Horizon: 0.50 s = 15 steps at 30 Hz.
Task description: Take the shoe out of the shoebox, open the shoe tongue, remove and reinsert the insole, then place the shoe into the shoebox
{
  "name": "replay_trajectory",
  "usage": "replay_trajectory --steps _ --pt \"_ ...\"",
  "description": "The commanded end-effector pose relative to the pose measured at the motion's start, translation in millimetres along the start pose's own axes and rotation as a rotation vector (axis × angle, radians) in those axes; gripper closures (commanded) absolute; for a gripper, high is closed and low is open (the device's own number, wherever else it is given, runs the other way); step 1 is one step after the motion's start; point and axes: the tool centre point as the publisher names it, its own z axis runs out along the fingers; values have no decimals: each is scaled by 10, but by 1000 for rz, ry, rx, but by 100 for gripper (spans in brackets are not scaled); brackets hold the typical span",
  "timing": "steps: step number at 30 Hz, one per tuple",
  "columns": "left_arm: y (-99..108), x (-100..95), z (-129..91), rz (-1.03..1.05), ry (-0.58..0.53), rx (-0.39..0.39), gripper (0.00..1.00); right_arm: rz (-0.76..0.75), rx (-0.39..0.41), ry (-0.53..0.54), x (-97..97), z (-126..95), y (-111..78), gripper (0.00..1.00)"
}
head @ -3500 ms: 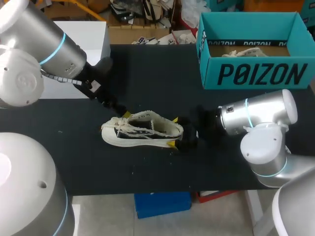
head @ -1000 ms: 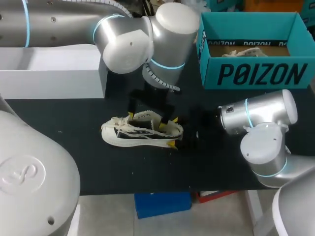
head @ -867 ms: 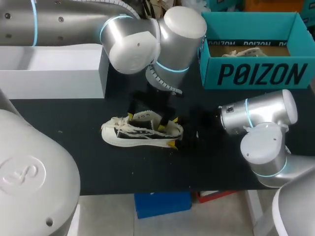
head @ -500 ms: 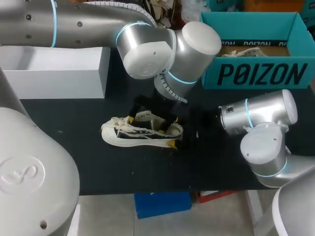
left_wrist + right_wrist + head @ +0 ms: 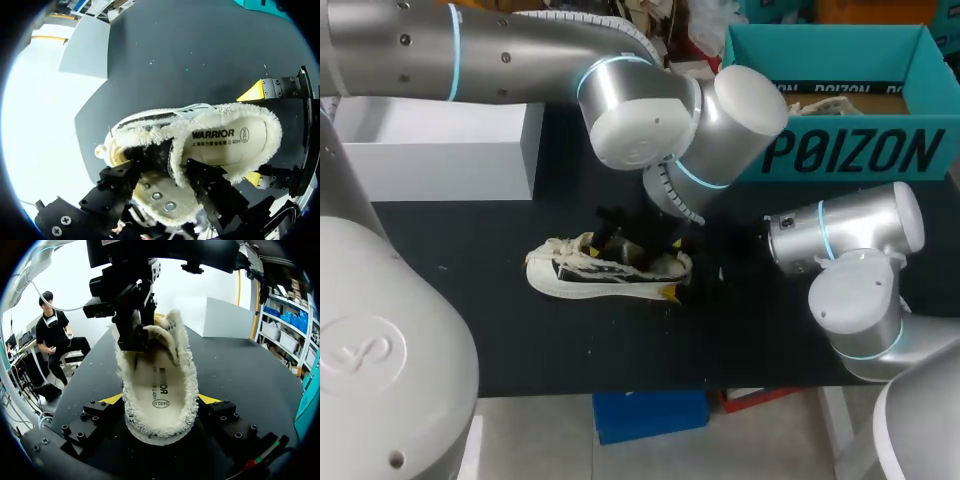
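Black table (image 5: pixel 520 340), viewed from above and behind. Three things rest directly on it. Near the middle, a pale shoe (image 5: pixel 582 275) stands on its sole, toe toward the left side and heel toward the right, with loose laces and a fleecy lining. At the far right corner stands an open teal shoebox (image 5: pixel 840 150), well apart from the shoe. Along the far left edge sits a white box (image 5: pixel 440 150), also apart from the shoe.

Black table (image 5: pixel 620 340), white rectangular box (image 5: pixel 440 150) standing on its far left part.
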Motion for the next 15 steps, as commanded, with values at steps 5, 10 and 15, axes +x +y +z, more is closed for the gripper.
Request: replay_trajectory --steps 5,10,15 --pt "-9 28 27 11 -30 -9 100 1 1 -1 -6 34 -24 100" --pt "-42 -21 -30 0 -17 14 100 1 1 -1 -6 34 -24 100" --pt "-58 -72 -92 -8 5 41 100 1 1 -1 -6 34 -24 100"
